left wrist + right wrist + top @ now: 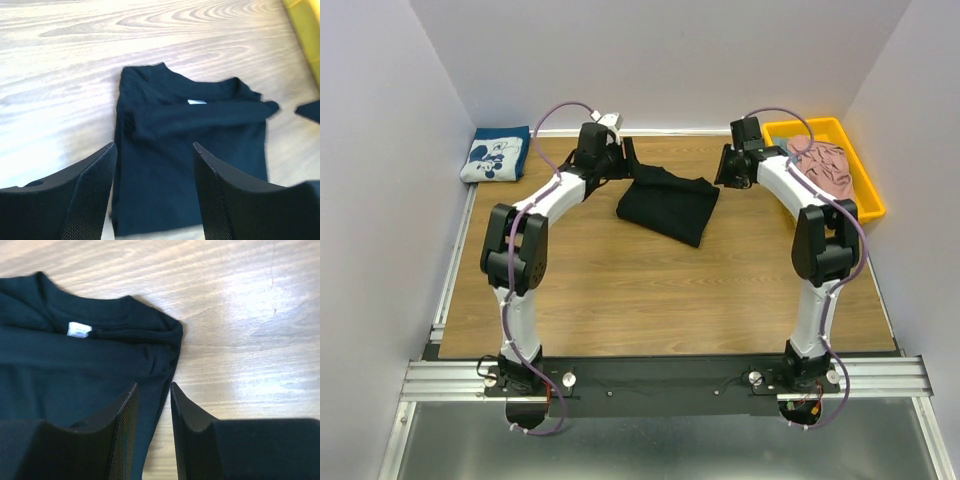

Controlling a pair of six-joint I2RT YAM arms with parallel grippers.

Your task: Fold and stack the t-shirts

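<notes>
The black t-shirt [668, 205] lies folded on the wooden table at the back middle, with its collar and white label [79, 329] showing. My left gripper [623, 160] hangs open above the shirt's left end; the cloth [190, 145] shows between its fingers [95, 185]. My right gripper [724, 166] is above the shirt's right edge [165, 370], its jaws a narrow gap apart and holding nothing. The navy t-shirt with the white mouse print [496, 155] lies folded at the back left. The pink t-shirt [823, 165] lies crumpled in a yellow bin.
The yellow bin [868, 185] stands at the back right beside the right arm; its edge shows in the left wrist view [306, 30]. White walls close in the table on three sides. Bare wood [650, 290] lies in front of the black shirt.
</notes>
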